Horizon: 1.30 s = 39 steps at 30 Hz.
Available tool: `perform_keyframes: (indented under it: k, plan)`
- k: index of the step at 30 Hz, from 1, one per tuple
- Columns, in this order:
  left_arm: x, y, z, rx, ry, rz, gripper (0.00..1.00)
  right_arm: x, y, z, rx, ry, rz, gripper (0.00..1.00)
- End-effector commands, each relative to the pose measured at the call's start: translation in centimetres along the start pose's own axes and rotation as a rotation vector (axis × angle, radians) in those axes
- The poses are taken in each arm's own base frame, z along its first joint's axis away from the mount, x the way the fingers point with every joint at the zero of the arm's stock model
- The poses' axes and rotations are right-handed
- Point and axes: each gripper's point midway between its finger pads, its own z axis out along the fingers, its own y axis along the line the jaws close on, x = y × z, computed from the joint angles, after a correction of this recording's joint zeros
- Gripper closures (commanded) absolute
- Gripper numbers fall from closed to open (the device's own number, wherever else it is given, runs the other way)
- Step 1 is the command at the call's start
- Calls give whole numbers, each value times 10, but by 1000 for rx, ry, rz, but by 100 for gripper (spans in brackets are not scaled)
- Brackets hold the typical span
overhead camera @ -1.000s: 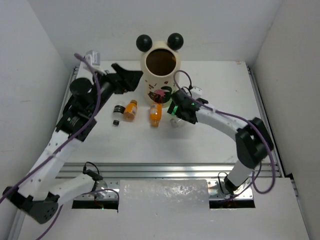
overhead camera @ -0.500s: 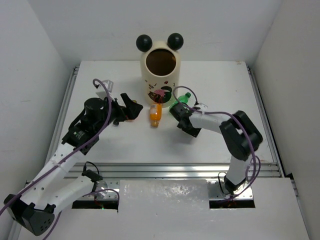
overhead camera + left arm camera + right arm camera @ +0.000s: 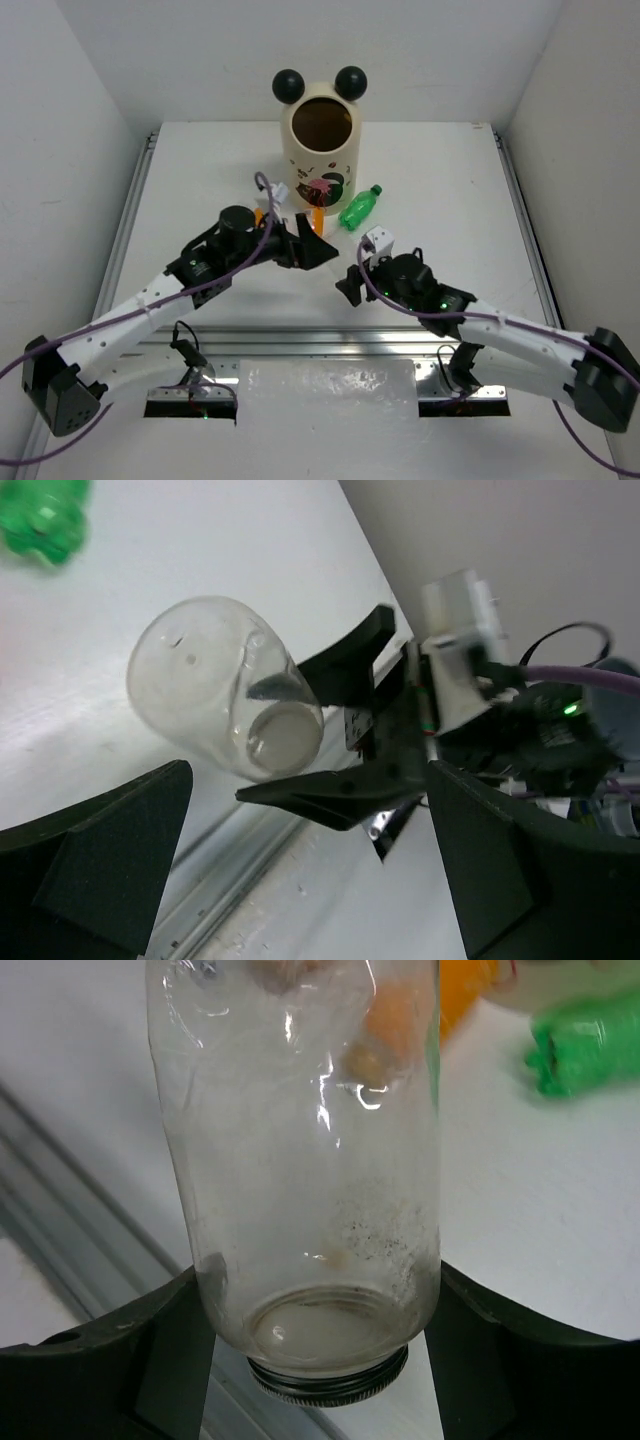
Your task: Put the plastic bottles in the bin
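Two tools crowd one clear bottle [image 3: 300,1140]: the right tool [image 3: 349,284] clamps its neck end, well short of the bin [image 3: 300,168]; the left tool [image 3: 306,246] gapes empty just beside. A bump between them, or the slick plastic pivoting, could drop it

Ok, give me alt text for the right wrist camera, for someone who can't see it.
A clear plastic bottle fills the view, threaded neck toward the camera, gripped on both sides by the right gripper. Behind it, blurred on the white table, lie a green bottle and an orange bottle.
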Motion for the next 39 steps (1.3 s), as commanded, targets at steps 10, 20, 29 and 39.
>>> perform_keyframes:
  k: [10,20,29,39]
  plan:
    - [7,-46,24,87,32,32,1,-86,81,-62,-465,-347,-243,91]
    - [2,-64,19,162,32,56,100,-98,74,-65,-418,-392,-219,65]
    - [-153,-27,-18,-427,-447,171,100,-59,-81,-81,469,-210,80,1]
    - [-272,24,28,-737,-588,252,100,-42,-113,-106,662,-153,131,1]
